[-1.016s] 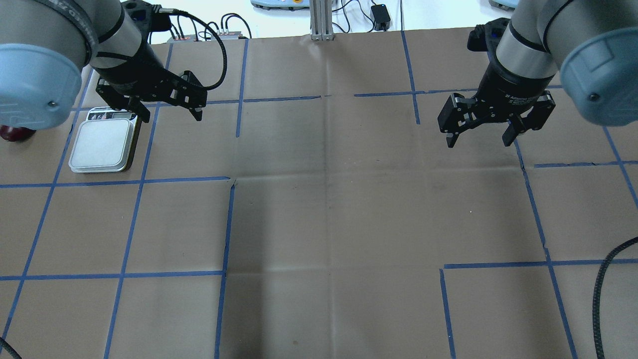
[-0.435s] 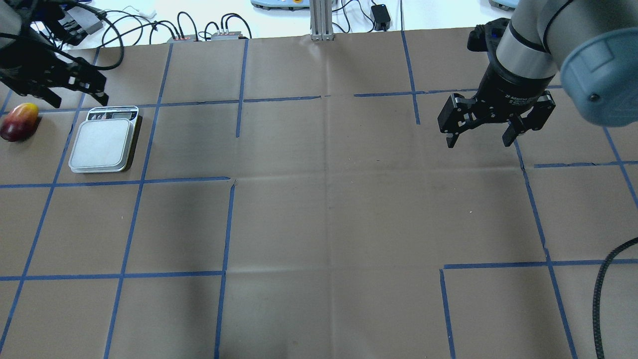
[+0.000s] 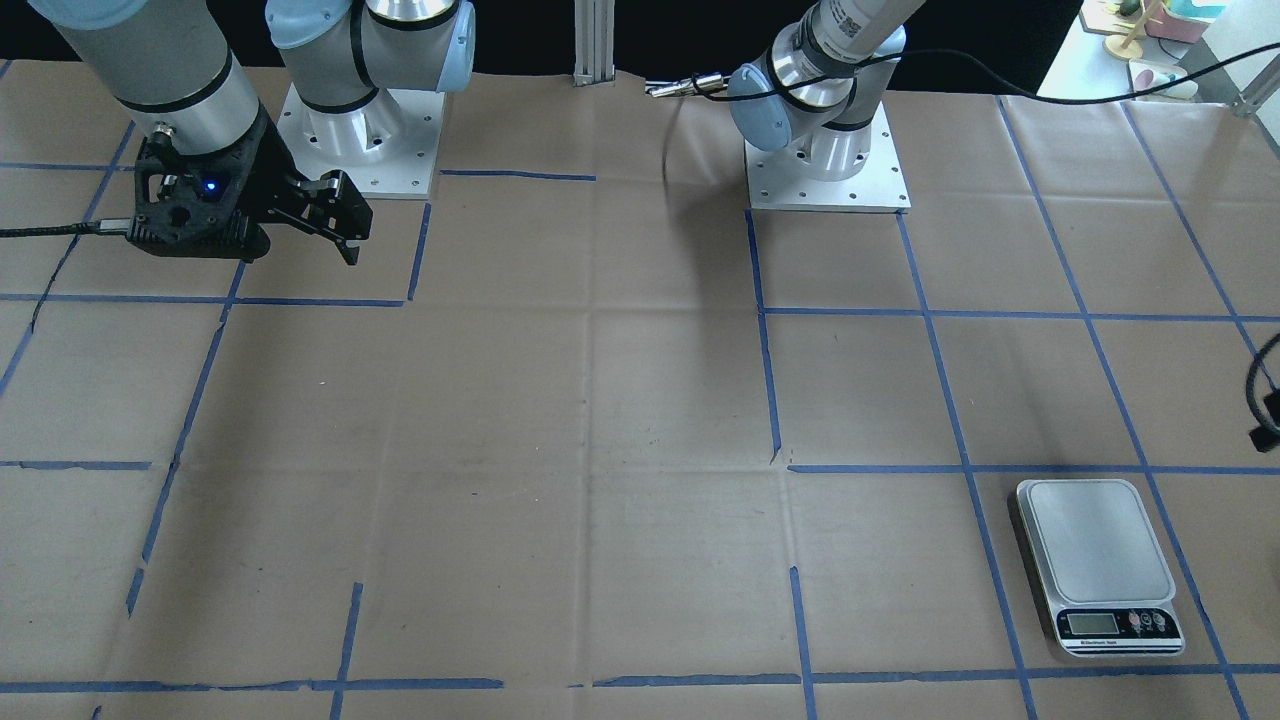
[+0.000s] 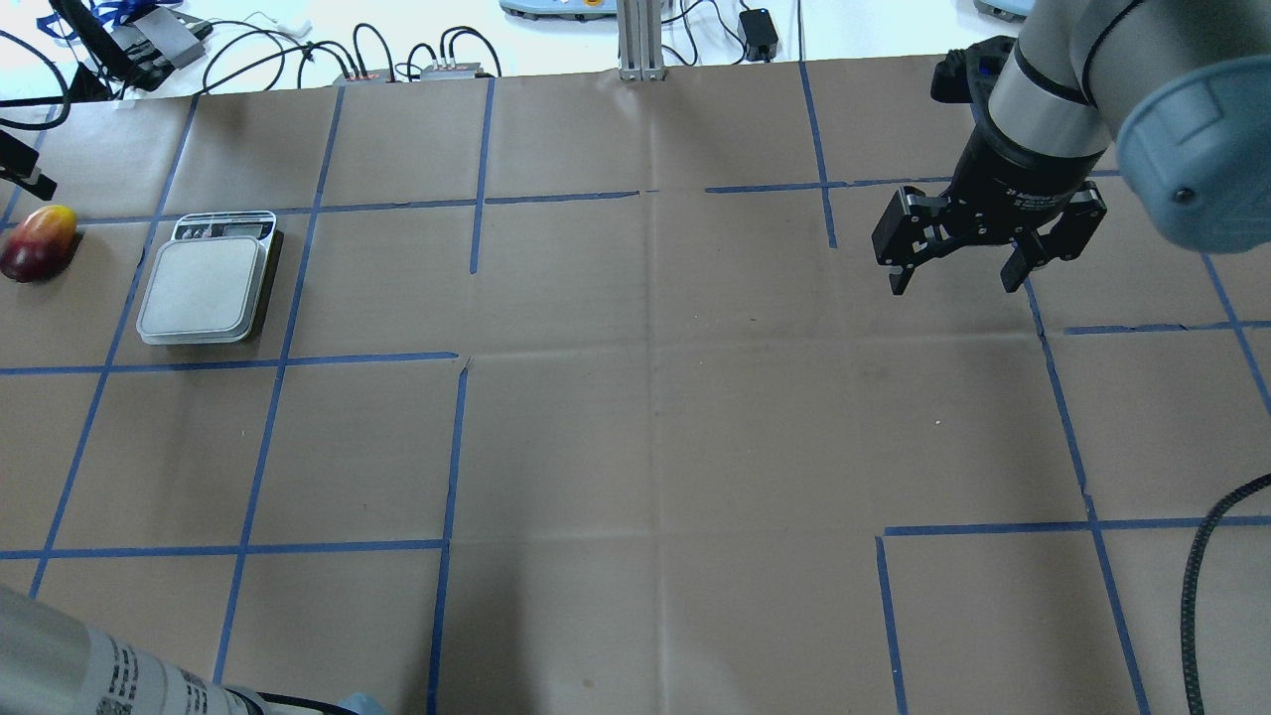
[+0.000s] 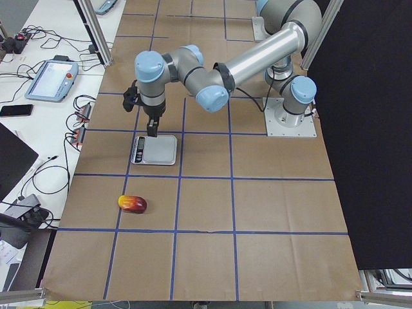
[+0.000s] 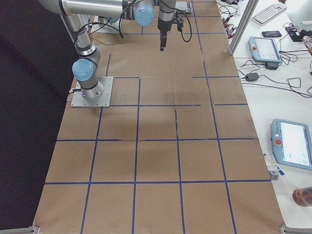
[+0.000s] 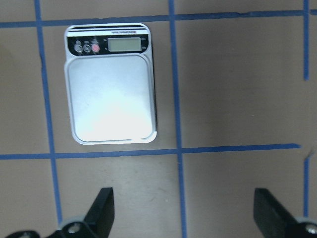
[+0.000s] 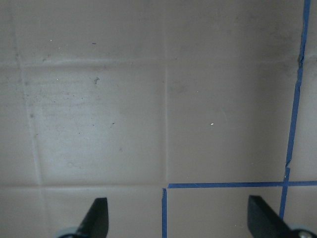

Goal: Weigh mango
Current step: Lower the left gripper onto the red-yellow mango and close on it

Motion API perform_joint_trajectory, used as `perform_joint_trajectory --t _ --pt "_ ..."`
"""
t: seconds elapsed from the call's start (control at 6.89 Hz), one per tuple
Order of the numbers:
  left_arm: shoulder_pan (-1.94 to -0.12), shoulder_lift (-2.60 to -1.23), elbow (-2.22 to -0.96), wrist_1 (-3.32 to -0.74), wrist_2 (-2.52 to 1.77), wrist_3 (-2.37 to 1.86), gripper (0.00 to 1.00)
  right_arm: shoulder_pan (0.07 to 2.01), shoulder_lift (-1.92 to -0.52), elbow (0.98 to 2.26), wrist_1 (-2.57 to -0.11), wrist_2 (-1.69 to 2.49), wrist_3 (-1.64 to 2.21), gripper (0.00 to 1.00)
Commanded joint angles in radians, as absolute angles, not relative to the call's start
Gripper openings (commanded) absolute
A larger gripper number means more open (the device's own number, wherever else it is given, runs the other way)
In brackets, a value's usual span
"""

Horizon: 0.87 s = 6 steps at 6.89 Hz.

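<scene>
the left hand (image 7: 187,214), spread empty, is held by the scale (image 7: 110,94); the mango (image 4: 38,243) is seen beyond, farther left

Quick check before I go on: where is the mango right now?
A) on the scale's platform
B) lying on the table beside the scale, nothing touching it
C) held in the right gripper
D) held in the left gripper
B: the mango lies on the table apart from the scale, whose platform is bare, and the left gripper has open, empty fingers.
</scene>
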<state>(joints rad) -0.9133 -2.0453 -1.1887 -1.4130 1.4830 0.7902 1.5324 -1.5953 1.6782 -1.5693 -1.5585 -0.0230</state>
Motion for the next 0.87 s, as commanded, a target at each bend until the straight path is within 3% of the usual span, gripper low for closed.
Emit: perform_joint_trajectory --t 0.0,0.44,0.73 --pt "-0.870 -2.306 -0.883 -1.425 1.483 0.889 1.00 1.532 -1.595 1.678 -1.569 -1.559 -0.023 1.00" --pt "-0.867 -2.544 -0.617 -1.433 1.485 0.919 1.00 1.532 -1.595 1.678 -1.569 -1.559 -0.023 1.00" --pt "-0.819 -2.605 -0.584 -1.436 1.485 0.977 1.00 1.532 -1.595 1.678 -1.569 -1.559 -0.023 1.00"
